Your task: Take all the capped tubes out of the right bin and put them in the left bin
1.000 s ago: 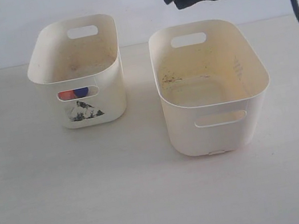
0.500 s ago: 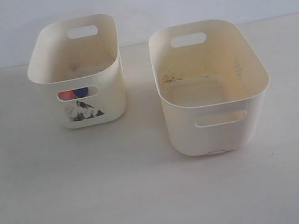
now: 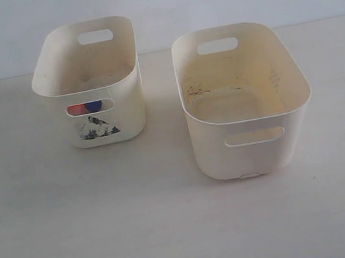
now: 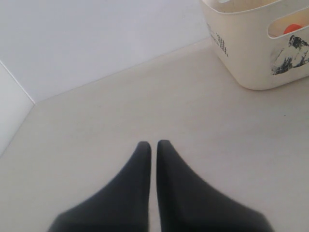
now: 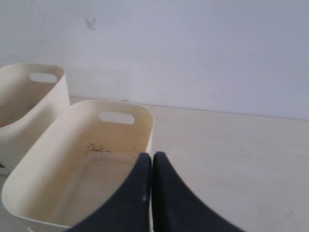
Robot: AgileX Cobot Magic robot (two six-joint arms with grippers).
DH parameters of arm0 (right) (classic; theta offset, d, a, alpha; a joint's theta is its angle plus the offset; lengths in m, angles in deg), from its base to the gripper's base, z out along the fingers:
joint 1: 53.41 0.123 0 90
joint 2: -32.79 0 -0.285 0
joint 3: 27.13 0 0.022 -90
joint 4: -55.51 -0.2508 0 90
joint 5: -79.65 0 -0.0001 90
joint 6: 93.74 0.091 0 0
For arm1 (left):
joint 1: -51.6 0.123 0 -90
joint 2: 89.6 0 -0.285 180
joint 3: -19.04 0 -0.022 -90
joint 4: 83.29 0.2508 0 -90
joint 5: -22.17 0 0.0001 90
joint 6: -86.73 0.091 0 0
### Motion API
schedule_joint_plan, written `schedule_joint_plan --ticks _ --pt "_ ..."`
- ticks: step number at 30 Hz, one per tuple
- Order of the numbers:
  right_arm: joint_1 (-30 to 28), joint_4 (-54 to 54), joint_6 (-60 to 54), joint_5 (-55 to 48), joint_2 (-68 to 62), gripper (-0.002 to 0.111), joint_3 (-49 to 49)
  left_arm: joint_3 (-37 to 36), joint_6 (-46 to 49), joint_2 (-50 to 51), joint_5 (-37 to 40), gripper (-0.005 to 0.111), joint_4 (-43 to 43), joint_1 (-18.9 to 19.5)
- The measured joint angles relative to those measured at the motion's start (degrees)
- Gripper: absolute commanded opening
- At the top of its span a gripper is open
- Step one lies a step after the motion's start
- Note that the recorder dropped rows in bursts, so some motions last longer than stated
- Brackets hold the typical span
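Observation:
The left bin (image 3: 128, 113), small and cream with a black mountain picture, stands at the back left. Through its front handle slot show an orange-red cap (image 3: 76, 110) and a blue cap (image 3: 93, 106) of capped tubes; the rest of the tubes is hidden by the wall. The right bin (image 3: 250, 152), wider and plain, holds no tube that I can see, only dark specks on its floor. No gripper appears in the exterior view. My left gripper (image 4: 153, 143) is shut and empty over bare table, short of the left bin (image 4: 246, 53). My right gripper (image 5: 151, 155) is shut and empty, short of the right bin.
A pale wall runs behind the table. The two bins stand a hand's width apart. In the right wrist view the left bin (image 5: 46, 104) shows beyond the right bin. An orange-red cap (image 4: 292, 29) shows through the left bin's slot in the left wrist view.
A second ago the right arm hung at the top right of the exterior view; it has since left that view. The bins and caps have not moved.

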Motion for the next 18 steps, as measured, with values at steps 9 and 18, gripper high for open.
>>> schedule_joint_plan --ticks 9,18 --pt "-6.2 -0.23 0.96 2.2 24.39 0.0 -16.43 0.0 0.0 0.0 0.0 0.004 0.0 0.0" --pt "-6.2 -0.31 0.96 2.97 31.96 0.0 -25.8 0.0 0.0 0.0 0.0 0.004 0.0 0.0"
